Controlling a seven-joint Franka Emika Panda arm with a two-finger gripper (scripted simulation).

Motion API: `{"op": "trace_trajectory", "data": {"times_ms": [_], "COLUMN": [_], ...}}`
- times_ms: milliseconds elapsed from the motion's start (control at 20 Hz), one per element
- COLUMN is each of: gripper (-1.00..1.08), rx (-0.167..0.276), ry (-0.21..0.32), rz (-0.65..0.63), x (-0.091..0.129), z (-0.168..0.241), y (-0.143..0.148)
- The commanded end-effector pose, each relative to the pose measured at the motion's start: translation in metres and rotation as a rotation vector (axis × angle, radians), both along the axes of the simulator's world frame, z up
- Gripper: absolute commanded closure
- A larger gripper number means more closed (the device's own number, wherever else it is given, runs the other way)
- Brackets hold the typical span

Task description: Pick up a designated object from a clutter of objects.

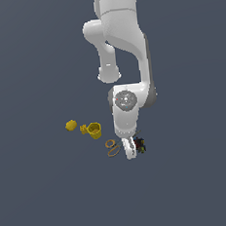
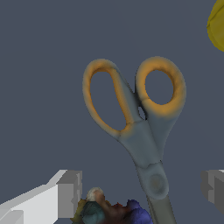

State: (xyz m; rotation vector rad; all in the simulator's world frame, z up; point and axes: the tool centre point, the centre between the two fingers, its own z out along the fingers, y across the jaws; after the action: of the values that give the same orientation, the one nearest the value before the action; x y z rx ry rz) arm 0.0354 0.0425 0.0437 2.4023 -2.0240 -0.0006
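Under the arm, exterior view: the gripper (image 1: 130, 150) hangs low over the clutter, fingers pointing down at the floor.
Scissors, exterior view: the scissors (image 1: 112, 148) lie flat just beside the gripper on the exterior view's left, loops sticking out from behind it.
Other stuff, exterior view: the dark lumpy toy thing (image 1: 140, 144) sits right against the gripper's other side; the yellow cup (image 1: 94, 130) is near, and the yellow lump (image 1: 71, 125) further off beyond it.
Between the fingers, wrist view: the scissors (image 2: 144, 127) have their pivot and blade root lying in the gap, orange loops pointing away.
Tool state, wrist view: wide open, holding nothing; one finger (image 2: 65, 192) on each side, well clear of the metal.
Lumpy toy, wrist view: the dark lumpy toy thing (image 2: 111, 210) is touching or nearly touching the blade root, right next to one finger.
How I'd do it: go straight down, keep the pivot centred, and close slowly so that finger doesn't trap the lumpy toy along with the blades.
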Motion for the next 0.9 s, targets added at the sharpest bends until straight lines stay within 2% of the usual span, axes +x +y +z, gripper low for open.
{"op": "trace_trajectory", "data": {"times_ms": [0, 250, 300, 850], "gripper": [-0.92, -0.92, 1.08, 1.08], "rx": [0.000, 0.000, 0.000, -0.001], "ry": [0.000, 0.000, 0.000, 0.001], "rz": [-0.001, -0.001, -0.001, -0.003], "x": [0.0000, 0.0008, 0.0008, 0.0003], "z": [-0.0101, -0.0169, -0.0169, -0.0168], "y": [0.0000, 0.0003, 0.0003, -0.0012]}}
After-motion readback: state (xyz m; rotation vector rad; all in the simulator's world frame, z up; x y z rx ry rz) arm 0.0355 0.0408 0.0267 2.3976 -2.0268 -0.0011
